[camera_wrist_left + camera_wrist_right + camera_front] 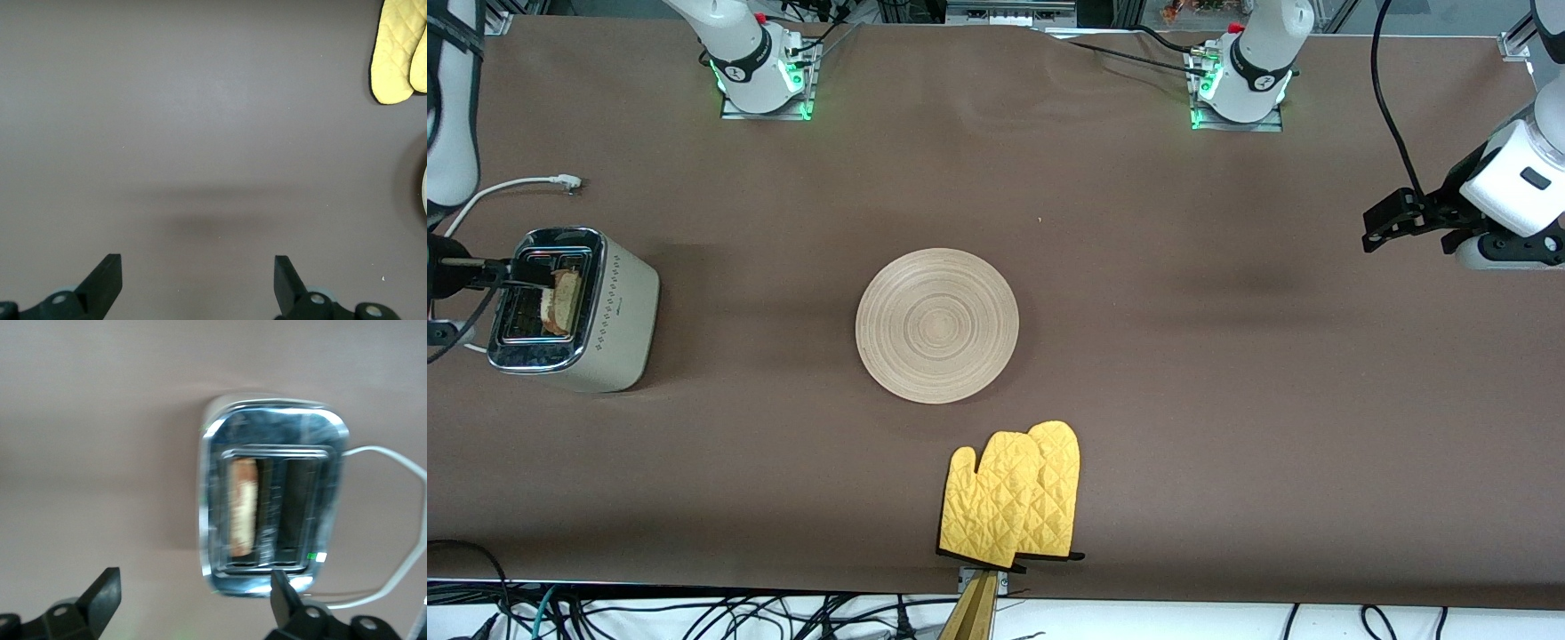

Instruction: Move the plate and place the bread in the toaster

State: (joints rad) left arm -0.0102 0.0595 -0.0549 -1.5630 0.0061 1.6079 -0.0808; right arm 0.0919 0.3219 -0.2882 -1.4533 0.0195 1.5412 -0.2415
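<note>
With the bread (562,302) standing in the toaster (569,311) slot nearer the plate (937,325), at nine o'clock of the plate, the step is best finished by lifting straight up, clear of the crust and chrome rim; the right gripper (193,603) hangs over the toaster, jaws wide, holding nothing; the left gripper (198,277) waits at three o'clock, equally wide and empty; yellow oven mitts (1014,498) lie at six o'clock

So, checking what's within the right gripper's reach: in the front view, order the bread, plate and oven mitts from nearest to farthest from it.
From the right gripper, open over the toaster:
1. Bread, in the toaster slot.
2. Plate, mid-table.
3. Oven mitts, nearer the camera than the plate.
</note>
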